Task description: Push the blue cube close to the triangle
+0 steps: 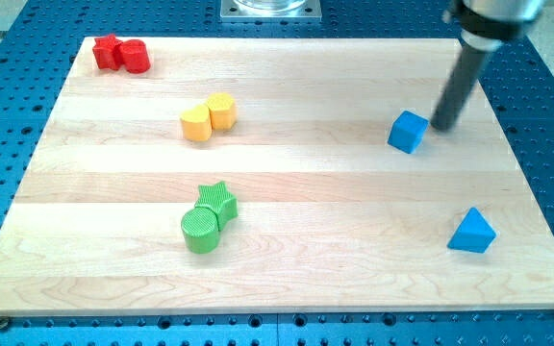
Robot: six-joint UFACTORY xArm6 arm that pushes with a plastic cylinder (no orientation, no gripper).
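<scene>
The blue cube (408, 132) sits on the wooden board at the view's right, upper half. The blue triangle (472, 233) lies below it, near the board's lower right corner, well apart from the cube. My tip (441, 127) touches the board just to the right of the cube, close to its right face or touching it. The dark rod rises from there to the view's top right.
A red star and a red cylinder (121, 54) sit at the top left. Two yellow blocks (209, 117) lie left of centre. A green star (218, 199) and a green cylinder (200, 232) lie below them. The board's edge (277, 312) borders a blue perforated table.
</scene>
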